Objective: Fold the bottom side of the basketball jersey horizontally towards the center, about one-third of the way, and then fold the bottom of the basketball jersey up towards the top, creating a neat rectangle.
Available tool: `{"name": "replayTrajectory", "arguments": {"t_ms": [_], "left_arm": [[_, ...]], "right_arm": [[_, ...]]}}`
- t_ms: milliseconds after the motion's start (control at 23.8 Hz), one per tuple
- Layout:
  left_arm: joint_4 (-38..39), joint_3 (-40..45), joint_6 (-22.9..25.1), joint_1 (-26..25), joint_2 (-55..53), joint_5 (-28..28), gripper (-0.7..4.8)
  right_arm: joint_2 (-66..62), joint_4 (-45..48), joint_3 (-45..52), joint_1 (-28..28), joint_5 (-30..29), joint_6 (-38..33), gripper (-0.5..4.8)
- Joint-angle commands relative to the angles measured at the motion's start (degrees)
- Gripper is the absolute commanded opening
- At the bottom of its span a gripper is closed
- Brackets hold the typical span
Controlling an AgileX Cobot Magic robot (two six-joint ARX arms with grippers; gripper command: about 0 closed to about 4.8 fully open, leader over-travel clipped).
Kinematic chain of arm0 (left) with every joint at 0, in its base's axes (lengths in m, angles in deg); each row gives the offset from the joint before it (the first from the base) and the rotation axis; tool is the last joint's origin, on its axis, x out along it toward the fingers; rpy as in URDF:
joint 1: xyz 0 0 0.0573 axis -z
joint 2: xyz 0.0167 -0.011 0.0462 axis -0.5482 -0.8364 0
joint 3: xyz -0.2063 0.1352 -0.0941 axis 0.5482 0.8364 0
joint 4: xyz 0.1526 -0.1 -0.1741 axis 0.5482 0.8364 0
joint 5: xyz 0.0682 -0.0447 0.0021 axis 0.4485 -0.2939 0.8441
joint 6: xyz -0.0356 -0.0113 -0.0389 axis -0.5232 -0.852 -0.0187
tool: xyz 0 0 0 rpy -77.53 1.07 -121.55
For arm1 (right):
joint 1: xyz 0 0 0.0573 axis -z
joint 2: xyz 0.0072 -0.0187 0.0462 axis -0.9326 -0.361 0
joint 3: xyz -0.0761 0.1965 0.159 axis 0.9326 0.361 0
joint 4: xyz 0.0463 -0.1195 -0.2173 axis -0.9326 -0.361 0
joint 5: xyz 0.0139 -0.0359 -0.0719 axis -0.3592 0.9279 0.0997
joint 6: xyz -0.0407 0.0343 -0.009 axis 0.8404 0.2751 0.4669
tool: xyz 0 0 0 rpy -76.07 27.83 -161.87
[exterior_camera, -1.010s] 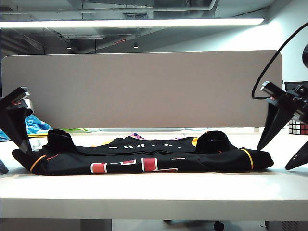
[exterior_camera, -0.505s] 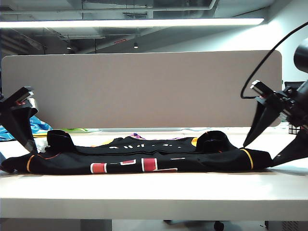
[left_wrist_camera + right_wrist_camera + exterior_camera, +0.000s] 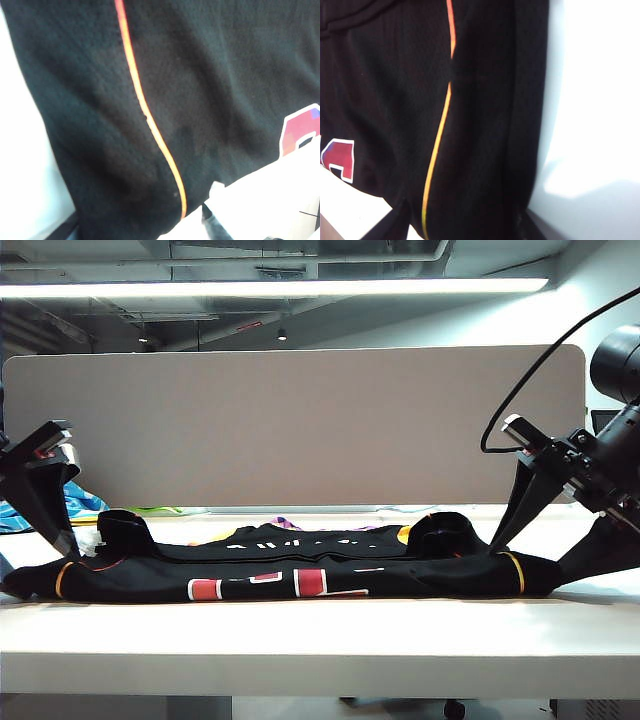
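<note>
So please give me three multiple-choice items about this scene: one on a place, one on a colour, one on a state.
1. Where does the right end effector stand?
A. at the jersey's right end
B. above the jersey's middle
C. behind the grey panel

2. What colour is the thin stripe near the basketball jersey's side?
A. green
B. yellow-orange
C. white

3. How does the jersey lie on the table?
A. hanging off the table's front edge
B. rolled into a ball
C. flat, spread widthwise between both end effectors

Key: 1 A, its fingers straddle that end in the exterior view. 2 B, both wrist views show it. 3 C, the left end effector is at the other end.
</note>
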Motion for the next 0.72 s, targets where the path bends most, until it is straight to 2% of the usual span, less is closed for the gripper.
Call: {"name": "replayTrajectory", "arguments": {"t_ms": [42, 168, 252, 379, 463, 505, 589, 715], "left_arm": [[-0.8, 0.8, 0.0, 0.0, -1.0, 3.5, 2.87], [-1.2, 0.8, 0.0, 0.0, -1.3, 3.4, 2.87], [-1.2, 0.8, 0.0, 0.0, -2.2, 2.8, 2.87], [-0.9, 0.8, 0.1, 0.0, -3.8, 1.2, 2.84], [-0.8, 0.8, 0.3, 0.2, -4.1, 0.7, 1.77], [-0.9, 0.8, 0.3, 0.2, -4.1, 0.7, 0.86], [-0.8, 0.8, 0.5, 0.2, -4.1, 0.1, 0.02], [1.1, 0.7, 1.0, 0.1, -3.3, -1.9, -0.06]], "right_arm": [[-0.4, -0.1, 0.2, -0.1, 1.2, 0.2, 2.6], [-0.7, 0.4, 0.2, -0.4, 1.2, 0.1, 2.59], [-1.5, 0.9, 0.2, -0.8, 1.2, -0.2, 2.05], [-2.5, 0.9, 0.2, -1.8, 1.2, -0.2, 1.95], [-2.5, 1.3, 0.2, -2.0, 1.2, 0.0, 0.91], [-2.5, 1.6, 0.2, -2.0, 1.1, 0.2, 0.18], [-2.5, 1.6, 0.2, -2.0, 1.1, 0.4, 0.05], [-1.5, -0.3, 0.2, -2.0, -0.6, 1.7, -0.06]]}}
